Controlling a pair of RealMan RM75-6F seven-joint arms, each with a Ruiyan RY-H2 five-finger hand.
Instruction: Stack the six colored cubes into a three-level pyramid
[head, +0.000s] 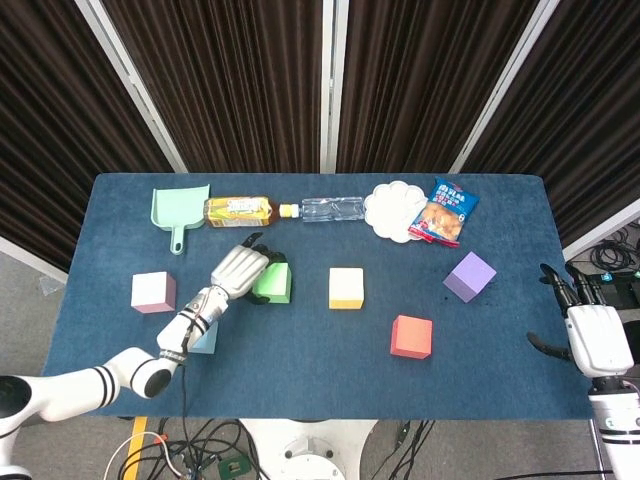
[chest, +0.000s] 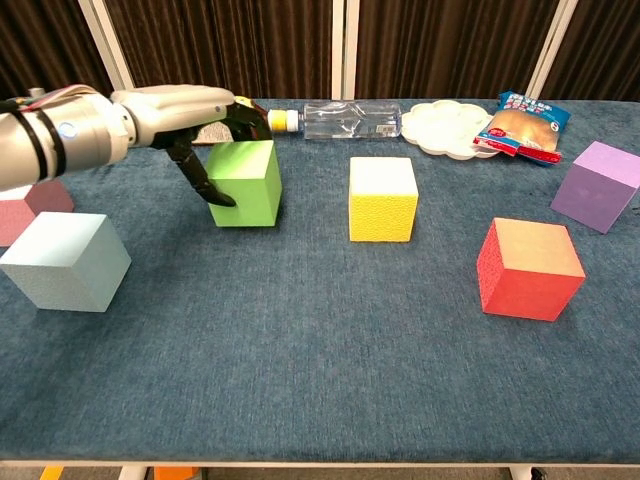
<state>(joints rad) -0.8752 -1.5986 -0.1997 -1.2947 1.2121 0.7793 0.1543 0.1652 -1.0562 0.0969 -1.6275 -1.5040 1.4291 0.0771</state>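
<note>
My left hand (head: 238, 270) grips the green cube (chest: 245, 182), thumb on its front face and fingers over the top back edge. The cube is left of the yellow cube (chest: 382, 198), with a gap between them. The light blue cube (chest: 65, 260) and pink cube (chest: 25, 205) stand at the near left. On the right are the red cube (chest: 530, 267) and, farther back, the purple cube (chest: 597, 185). My right hand (head: 590, 330) hangs open off the table's right edge, holding nothing.
Along the back edge lie a green dustpan (head: 180, 210), a tea bottle (head: 238, 209), a clear bottle (chest: 350, 119), a white palette plate (head: 393, 210) and a snack bag (head: 444, 212). My left forearm crosses over the light blue cube in the head view.
</note>
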